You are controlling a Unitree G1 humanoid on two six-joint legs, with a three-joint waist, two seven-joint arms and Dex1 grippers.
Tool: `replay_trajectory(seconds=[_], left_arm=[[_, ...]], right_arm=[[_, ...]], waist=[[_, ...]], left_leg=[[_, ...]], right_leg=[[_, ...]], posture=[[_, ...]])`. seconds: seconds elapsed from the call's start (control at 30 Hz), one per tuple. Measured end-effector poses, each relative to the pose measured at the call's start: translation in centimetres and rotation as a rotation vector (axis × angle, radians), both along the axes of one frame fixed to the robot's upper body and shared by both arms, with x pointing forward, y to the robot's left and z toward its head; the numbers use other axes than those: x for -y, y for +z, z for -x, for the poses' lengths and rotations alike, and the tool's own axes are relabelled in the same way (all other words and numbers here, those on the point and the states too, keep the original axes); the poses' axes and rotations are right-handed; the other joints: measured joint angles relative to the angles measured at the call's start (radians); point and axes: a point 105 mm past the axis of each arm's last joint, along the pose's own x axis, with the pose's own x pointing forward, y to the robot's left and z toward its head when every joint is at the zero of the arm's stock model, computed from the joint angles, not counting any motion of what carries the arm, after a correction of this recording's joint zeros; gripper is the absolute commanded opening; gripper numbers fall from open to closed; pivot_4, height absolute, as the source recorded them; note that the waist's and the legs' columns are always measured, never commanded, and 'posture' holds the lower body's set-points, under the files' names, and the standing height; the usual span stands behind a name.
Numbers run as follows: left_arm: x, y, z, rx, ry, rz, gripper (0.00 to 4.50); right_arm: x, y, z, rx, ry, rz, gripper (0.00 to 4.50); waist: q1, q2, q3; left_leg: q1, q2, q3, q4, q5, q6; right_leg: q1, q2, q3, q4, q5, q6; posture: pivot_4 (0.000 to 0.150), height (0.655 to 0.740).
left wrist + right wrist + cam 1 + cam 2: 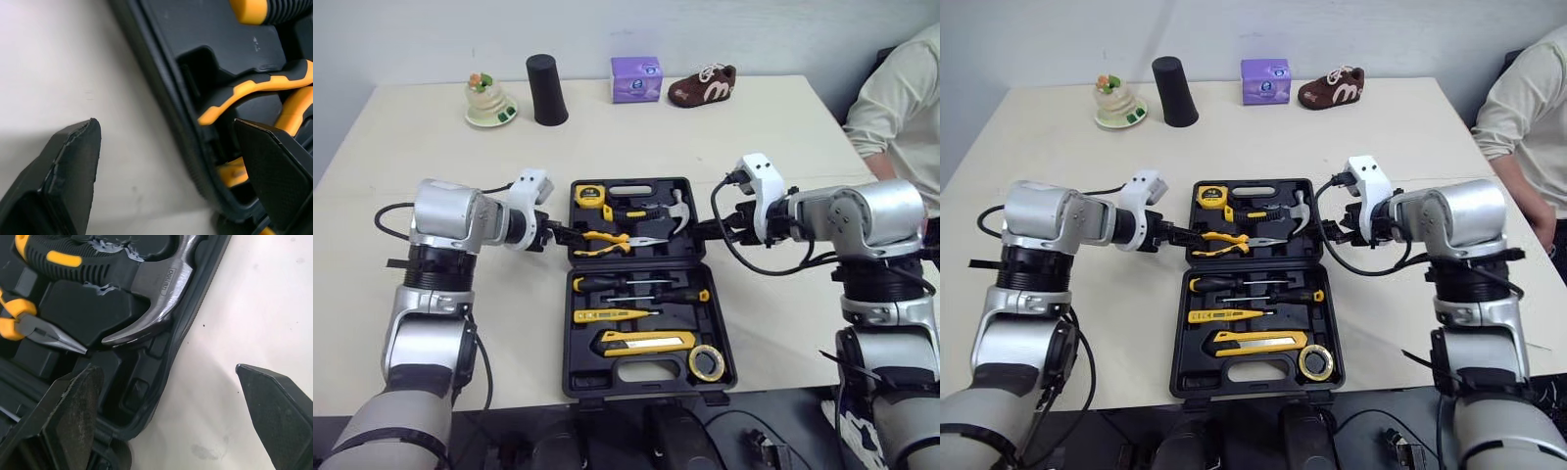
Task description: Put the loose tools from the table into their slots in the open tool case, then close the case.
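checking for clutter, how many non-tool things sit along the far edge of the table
4, in a row, from the robot's left: a white and green ornament, a black cup, a purple box, a brown shoe. Nothing seems hidden behind them.

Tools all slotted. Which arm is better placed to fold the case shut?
Close call, slightly left: left end effector is open astride the tool case's left wall by the pliers. Right end effector mirrors it by the hammer.

Black tool case (570, 333); yellow-black pliers (607, 241), tape measure (589, 194); silver hammer head (156, 298); beige table (431, 147); purple box (636, 79); black cup (547, 90); brown shoe (703, 86), white laces.
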Motion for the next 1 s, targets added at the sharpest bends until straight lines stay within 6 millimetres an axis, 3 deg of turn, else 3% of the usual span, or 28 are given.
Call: replay_trajectory(seconds=[0.23, 0.5, 1.0], left_arm=[[0.1, -0.4, -0.6, 0.042, -0.02, -0.08, 4.48], [-0.2, -0.6, -1.1, 0.07, -0.027, -0.141, 4.48], [0.1, -1.4, -1.1, 0.063, -0.035, -0.2, 4.48]], right_arm=[[0.4, -1.7, -1.0, -0.037, -0.056, 0.046, 4.5], [-0.6, -2.2, -1.1, -0.042, -0.03, 0.049, 4.5], [-0.7, -3.8, -1.4, -0.071, -0.057, 0.105, 4.5]], waist=[[0.001, 0.0, 0.0], [0.0, 0.0, 0.0], [-0.002, 0.001, -0.002]], left_leg=[[0.001, -0.001, 0.0, 0.0, 0.002, -0.001], [0.002, -0.001, 0.0, 0.0, 0.003, -0.001], [0.009, -0.001, -0.002, 0.0, 0.004, -0.002]], right_leg=[[0.0, 0.0, 0.0, 0.002, 0.0, 0.0], [0.0, 0.0, 0.0, 0.004, 0.0, 0.0], [0.008, 0.001, -0.001, 0.003, 0.0, 0.0]], posture=[[0.15, 0.7386], [0.15, 0.7386], [0.15, 0.7386]])
